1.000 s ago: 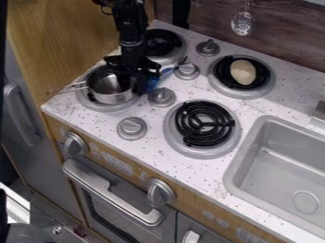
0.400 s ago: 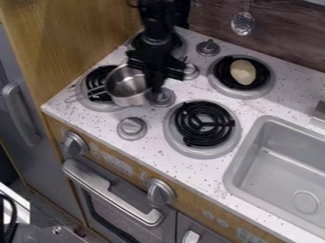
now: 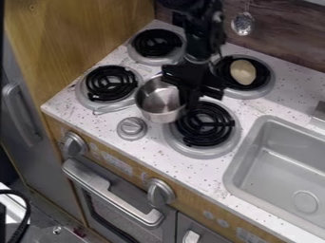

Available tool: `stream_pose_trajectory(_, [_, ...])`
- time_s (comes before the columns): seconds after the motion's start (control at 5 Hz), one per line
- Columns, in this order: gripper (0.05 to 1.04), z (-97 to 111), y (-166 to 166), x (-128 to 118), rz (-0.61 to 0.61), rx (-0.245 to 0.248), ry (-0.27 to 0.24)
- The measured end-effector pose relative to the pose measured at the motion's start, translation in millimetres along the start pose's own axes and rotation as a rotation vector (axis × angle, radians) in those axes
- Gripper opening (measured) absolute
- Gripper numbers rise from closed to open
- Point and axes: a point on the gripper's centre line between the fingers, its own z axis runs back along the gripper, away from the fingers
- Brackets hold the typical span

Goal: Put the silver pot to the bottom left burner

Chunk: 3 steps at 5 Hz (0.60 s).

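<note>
Pot (image 3: 160,100) hung between left burner (image 3: 110,83) and right burner (image 3: 205,124). Gripper (image 3: 187,100) sat at its right rim, fingers seemingly clamped there, though black hid the pinch. Thin metal: judged light, stiff, slick, apt to swivel. Rim the sound hold; wire handle (image 3: 115,109) poked left, close to knob (image 3: 132,128), a likely snag.

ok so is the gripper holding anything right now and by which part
Yes, the gripper appears to hold the silver pot by its rim, on the side opposite the handle.
</note>
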Motion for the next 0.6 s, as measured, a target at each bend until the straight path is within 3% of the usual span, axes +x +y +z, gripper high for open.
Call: stream_pose_trajectory(0.6, [0.065, -17, -55, -12, -0.074, -0.01, 0.018])
